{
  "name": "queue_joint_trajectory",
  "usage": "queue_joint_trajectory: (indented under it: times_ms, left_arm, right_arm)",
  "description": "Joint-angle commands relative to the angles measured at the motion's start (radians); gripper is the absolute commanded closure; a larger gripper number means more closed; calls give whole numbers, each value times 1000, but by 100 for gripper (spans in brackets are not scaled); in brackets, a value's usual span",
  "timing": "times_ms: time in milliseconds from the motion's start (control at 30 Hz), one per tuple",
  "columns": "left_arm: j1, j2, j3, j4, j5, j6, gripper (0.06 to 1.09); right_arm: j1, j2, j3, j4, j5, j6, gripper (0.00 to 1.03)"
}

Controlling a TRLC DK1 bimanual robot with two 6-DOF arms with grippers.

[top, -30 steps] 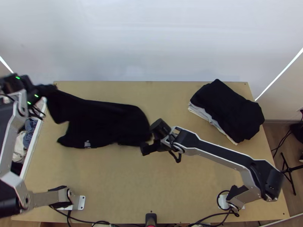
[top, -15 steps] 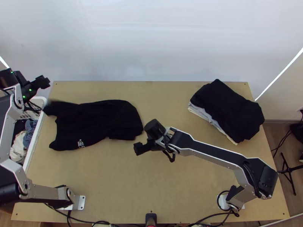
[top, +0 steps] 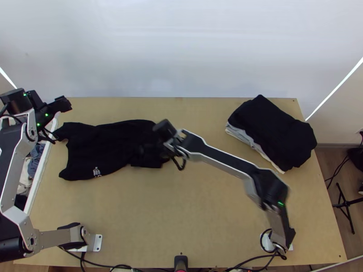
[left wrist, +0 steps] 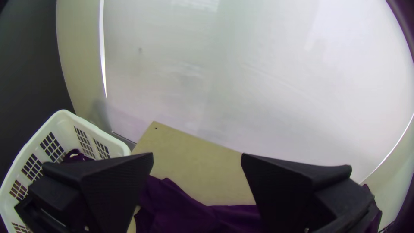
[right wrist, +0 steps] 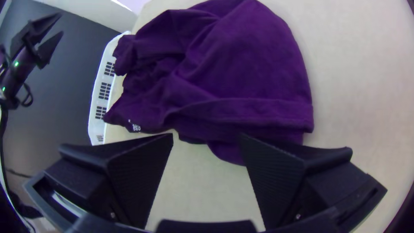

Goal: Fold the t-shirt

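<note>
light wooden table beside a pale wall

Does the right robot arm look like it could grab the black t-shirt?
Probably yes: its end effector hangs open at the t-shirt's right end, nothing seems to be in between, and the left end effector is off to the side.
</note>
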Motion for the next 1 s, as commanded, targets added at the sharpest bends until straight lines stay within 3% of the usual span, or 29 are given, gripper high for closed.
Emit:
queue_joint_trajectory:
  times_ms: [0, 200, 233, 333, 400, 500, 733, 967]
  left_arm:
    - [-18, -22, -42, 2, -7, 13, 10]
    - [2, -28, -62, 12, -7, 31, 10]
    - [7, -25, -65, 14, -7, 36, 10]
    - [9, -19, -66, 18, -9, 42, 10]
    - [7, -16, -66, 22, -7, 43, 10]
    - [6, -12, -66, 38, -7, 46, 10]
    - [-1, 4, -56, 41, -7, 46, 10]
    - [-5, 9, -53, 41, -7, 43, 10]
  right_arm:
    - [-32, 294, 413, -249, -26, 130, 32]
    - [-27, 354, 486, -273, -26, 163, 32]
    - [-27, 357, 486, -272, -26, 164, 36]
    - [-34, 357, 485, -270, 11, 152, 68]
    - [-35, 352, 482, -263, 102, 115, 100]
    - [-43, 319, 463, -259, 154, 64, 100]
    - [-121, 144, 351, -258, 247, 41, 100]
    - [-256, -56, 120, -169, 301, 12, 100]
